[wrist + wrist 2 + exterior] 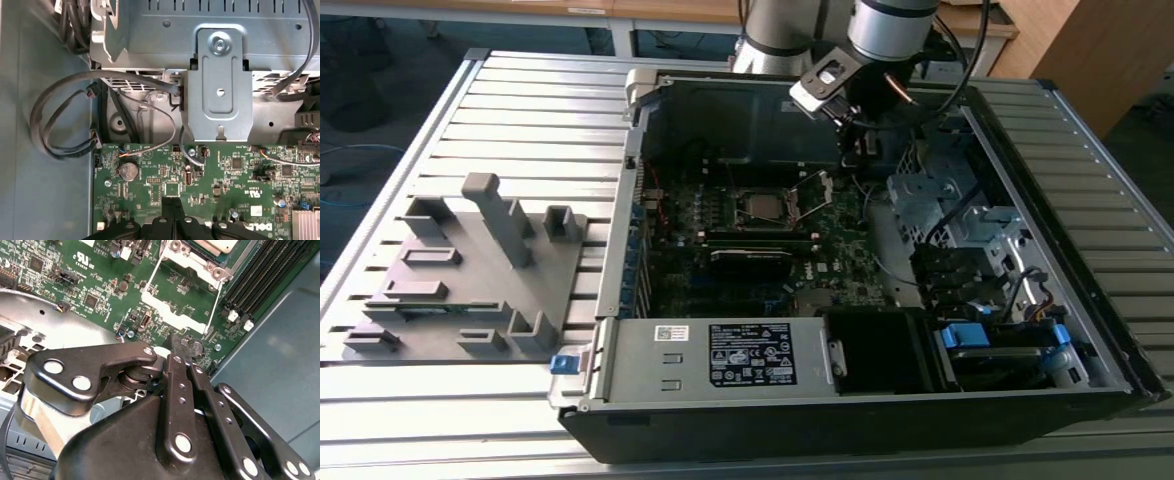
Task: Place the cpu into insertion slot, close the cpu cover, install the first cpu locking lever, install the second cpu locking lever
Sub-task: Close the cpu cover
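Gripper [863, 155]: upper centre of the exterior view, inside the open computer case [720, 425]. Its fingers [177, 352] are pressed together with nothing between them, just above the green motherboard [720, 280].
Cpu [758, 207]: lies in the insertion slot [761, 190], centre of the exterior view.
Cpu cover [811, 195]: swung open, between slot and gripper.

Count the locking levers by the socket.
2, going by the task: a first and a second locking lever. Neither shows clearly in the pictures.
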